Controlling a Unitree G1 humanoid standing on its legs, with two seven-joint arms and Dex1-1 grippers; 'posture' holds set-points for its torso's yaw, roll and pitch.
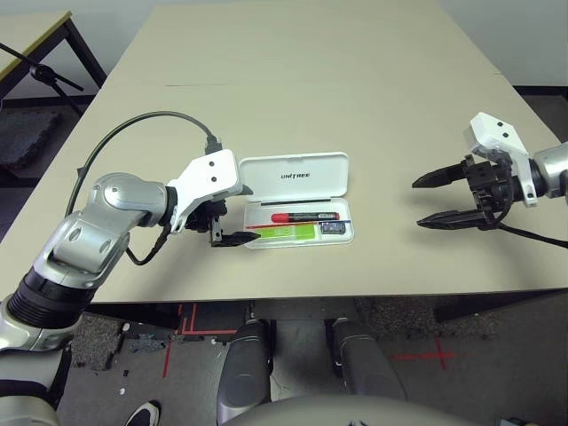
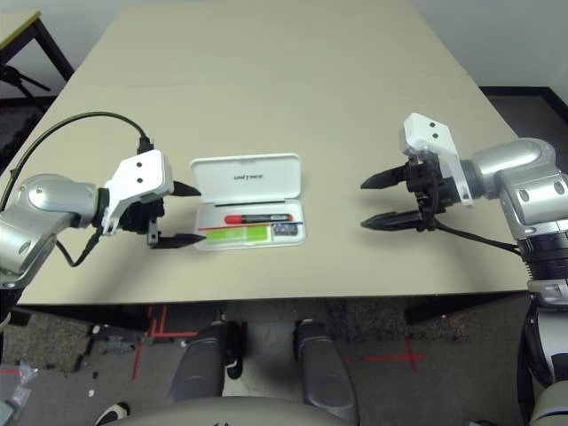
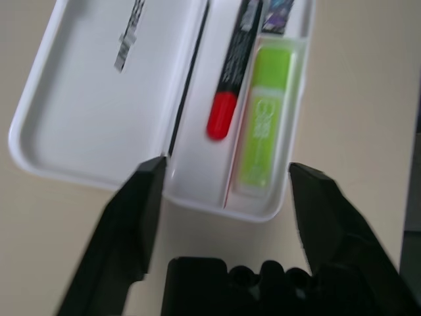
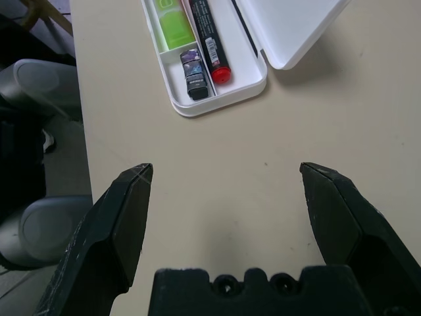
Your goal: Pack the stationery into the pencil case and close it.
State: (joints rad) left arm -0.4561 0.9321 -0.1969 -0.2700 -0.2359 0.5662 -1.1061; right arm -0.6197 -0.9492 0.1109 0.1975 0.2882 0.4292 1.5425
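Three stationery items already sit in the open pencil case (image 1: 296, 232) mid-surface: lime-green highlighter (image 1: 288, 232), red marker (image 1: 304, 216), tiny dark block (image 1: 333, 228), so only closing the lid (image 1: 295, 177) is left. Left gripper (image 1: 229, 214) at the case's left end, jaws partly open, straddling that end and holding nothing; right gripper (image 1: 428, 202) well apart on the right, jaws wide and empty. Hinge and latch too small to make out.

Glossy, seemingly plastic pencil case (image 1: 295, 177)
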